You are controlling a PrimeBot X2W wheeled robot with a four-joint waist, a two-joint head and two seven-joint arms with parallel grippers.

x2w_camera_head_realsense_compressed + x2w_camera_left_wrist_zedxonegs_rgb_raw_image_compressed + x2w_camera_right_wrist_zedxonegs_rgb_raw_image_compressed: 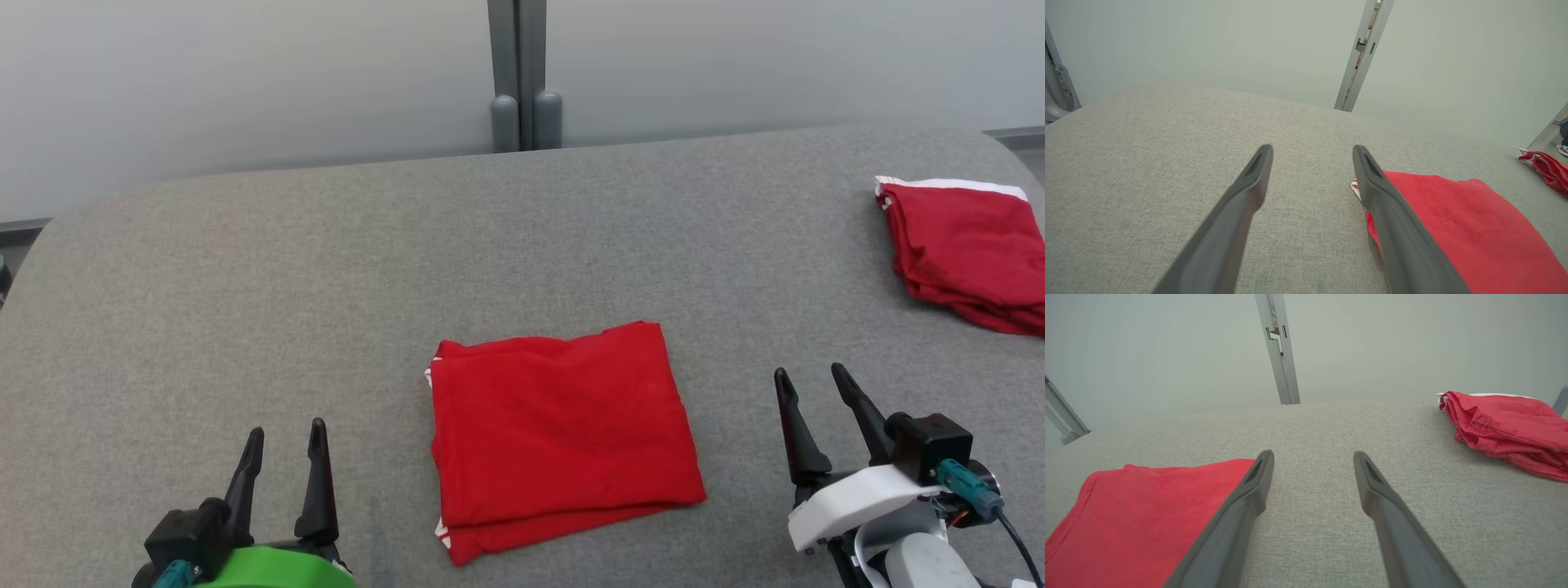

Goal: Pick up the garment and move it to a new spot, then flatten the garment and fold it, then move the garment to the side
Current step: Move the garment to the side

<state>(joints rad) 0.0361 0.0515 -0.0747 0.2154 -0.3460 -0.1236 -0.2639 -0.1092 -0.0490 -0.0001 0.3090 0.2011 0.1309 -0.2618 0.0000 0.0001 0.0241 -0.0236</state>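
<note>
Left pincer [287, 427] and right pincer [810, 369] stand wide open, holding nothing, flanking the folded red cloth garment [563, 425] on the grey fabric-covered bench [245, 286]. I reckon pinching only its top layer would undo the fold when I move it aside.

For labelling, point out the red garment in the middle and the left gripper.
red garment in the middle [563, 429]: head view, centre of its top layer.
left gripper [287, 425]: head view, midway between its fingertips.
</note>
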